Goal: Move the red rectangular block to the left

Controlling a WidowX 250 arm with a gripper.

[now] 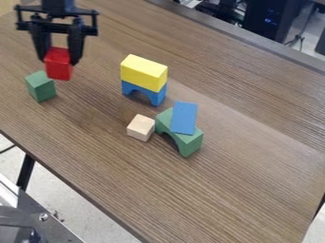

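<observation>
In the camera view the black gripper (pixel 59 56) hangs at the upper left of the table, shut on the red rectangular block (pixel 58 65). One finger stands on each side of the block, whose lower part shows below the fingertips. Just below and left of the red block is a green cube-like block (pixel 41 87). Whether the red block touches the table or the green block, I cannot tell.
A yellow block (pixel 144 72) lies on a blue arch (pixel 145 93) right of the gripper. Nearer the table's middle, a blue flat block (pixel 184 117) rests on a green arch (pixel 188 141), beside a natural wood cube (pixel 141 127). The wooden table (pixel 254 156) has its near edge at lower left.
</observation>
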